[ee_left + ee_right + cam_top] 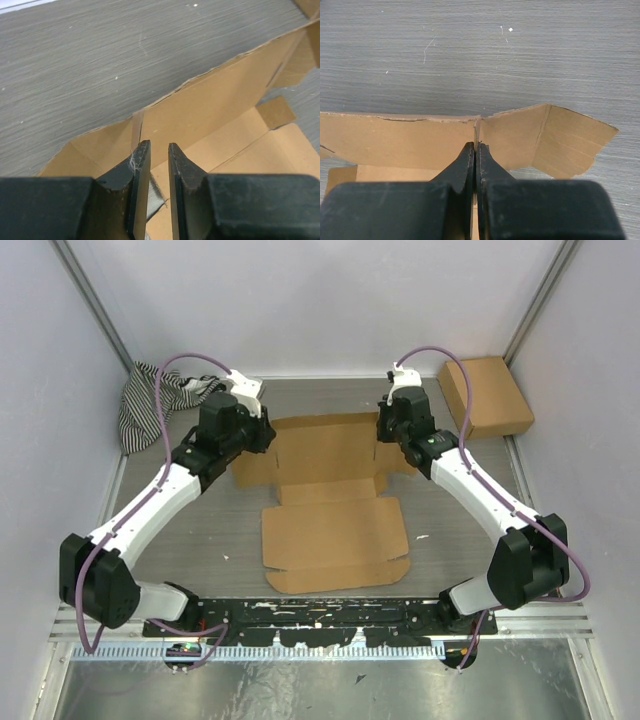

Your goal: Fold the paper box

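Observation:
The paper box point(335, 535) is a brown die-cut sheet lying mid-table, its far part lifted between the two arms. In the left wrist view its back wall point(225, 95) stands tilted up, with a corner flap point(75, 157) to the left. My left gripper point(159, 145) hovers over that left corner point(268, 432); its jaws stand a narrow gap apart, and only cardboard and table show through the gap. My right gripper point(476, 145) is shut on a thin cardboard edge at the right corner point(384, 428), where the wall point(395, 140) meets the side flap point(560, 140).
A smaller ready-made brown box point(485, 395) lies at the far right. A black-and-white striped cloth point(140, 405) is bunched at the far left. White walls with metal posts close in the grey table point(200, 530) on three sides.

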Available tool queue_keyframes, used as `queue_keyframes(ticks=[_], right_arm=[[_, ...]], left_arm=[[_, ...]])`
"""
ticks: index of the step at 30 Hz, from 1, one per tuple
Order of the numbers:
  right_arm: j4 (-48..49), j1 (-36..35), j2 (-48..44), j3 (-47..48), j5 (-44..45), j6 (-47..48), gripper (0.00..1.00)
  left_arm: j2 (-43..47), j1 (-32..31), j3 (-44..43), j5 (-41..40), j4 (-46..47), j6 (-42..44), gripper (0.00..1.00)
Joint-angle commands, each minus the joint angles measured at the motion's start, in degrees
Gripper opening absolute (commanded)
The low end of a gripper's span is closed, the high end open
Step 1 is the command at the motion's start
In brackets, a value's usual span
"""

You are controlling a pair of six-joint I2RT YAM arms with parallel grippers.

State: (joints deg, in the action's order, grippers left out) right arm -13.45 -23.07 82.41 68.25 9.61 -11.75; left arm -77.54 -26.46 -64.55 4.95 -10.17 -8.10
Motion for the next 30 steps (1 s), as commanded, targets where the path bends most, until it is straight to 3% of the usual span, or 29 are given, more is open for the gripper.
queue_keyframes(ticks=[1, 6, 8, 10, 14, 19, 25, 30], right_arm=[[3.4, -0.3, -2.4, -0.3, 1.2, -0.1, 0.03], [3.2, -0.5, -2.9, -0.4, 1.2, 0.2, 0.03], [2.9, -0.4, -2.7, -0.2, 1.0, 0.2, 0.03], [2.8, -0.5, -2.7, -0.1, 0.9, 0.3, 0.03], [2.2, -0.6, -2.7, 0.4, 0.9, 0.3, 0.03], [1.9, -0.6, -2.6, 0.7, 0.8, 0.4, 0.03], [1.8, -0.6, -2.3, 1.0, 0.2, 0.3, 0.04], [1.7, -0.7, -2.2, 1.0, 0.0, 0.2, 0.04]], left_arm=[[-0.3, -0.4, -0.9, -6.7, -1.7, 0.6, 0.27], [-1.0, -0.4, -2.2, -8.1, -3.8, 0.9, 0.25], [-1.8, -0.4, -2.9, -6.9, -4.8, 0.6, 0.12], [-2.2, -0.5, -3.5, -5.5, -5.6, 0.4, 0.08], [-1.7, -0.6, -4.8, -5.1, -7.0, 0.3, 0.32], [0.6, -0.7, -6.9, -6.8, -8.5, 1.6, 0.47], [-0.5, -0.7, -10.7, -9.0, -12.4, 5.3, 0.5], [-3.0, -0.7, -13.0, -8.2, -14.4, 6.2, 0.45]])
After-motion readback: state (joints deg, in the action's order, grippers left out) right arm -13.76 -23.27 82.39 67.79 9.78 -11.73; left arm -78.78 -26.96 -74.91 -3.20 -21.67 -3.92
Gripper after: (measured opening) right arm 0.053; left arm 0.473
